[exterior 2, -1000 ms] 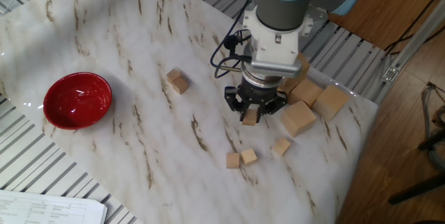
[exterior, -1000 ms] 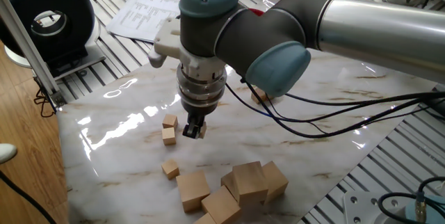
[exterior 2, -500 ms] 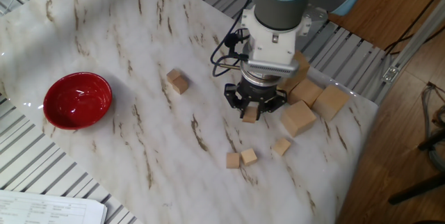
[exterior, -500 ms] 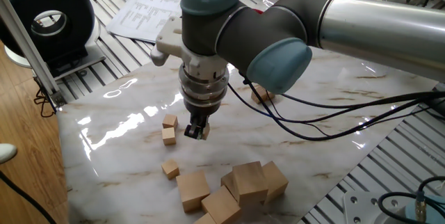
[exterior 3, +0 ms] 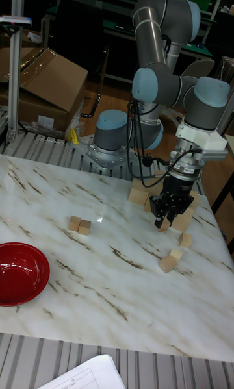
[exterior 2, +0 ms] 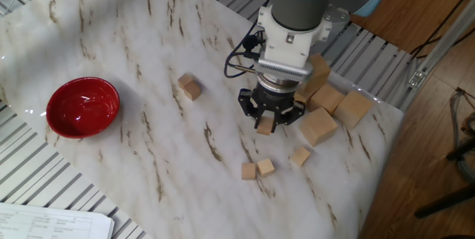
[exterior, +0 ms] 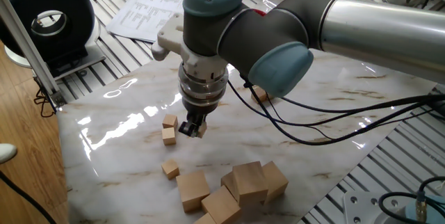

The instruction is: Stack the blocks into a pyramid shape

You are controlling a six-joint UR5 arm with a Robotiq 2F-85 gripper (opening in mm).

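On the marble-topped bench (exterior 2: 111,38), near to far in the other fixed view: a pair of small blocks (exterior 2: 257,169) sits touching at the front, a single block (exterior 2: 300,156) just beside them. Behind, the tool (exterior 2: 266,122) hangs clamped on a carried block (exterior 2: 265,125), held clear of the bench. Over the last second it has stayed about where it was, the cube still with it. That reads as a carry meant for the base row, with the pyramid barely begun: no second tier exists yet.

Farther back lie the large wooden cubes (exterior 2: 318,126), not part of the job, and off to the side a red bowl (exterior 2: 82,106) and two more small blocks (exterior 2: 190,87) well apart from the rest.

From one fixed view the tool (exterior: 191,129) nearly covers its cube, so how squarely the grip sits is hard to judge; another block (exterior: 260,96) behind the arm is half hidden. In the tall fixed view the large cubes are mostly masked by the wrist.
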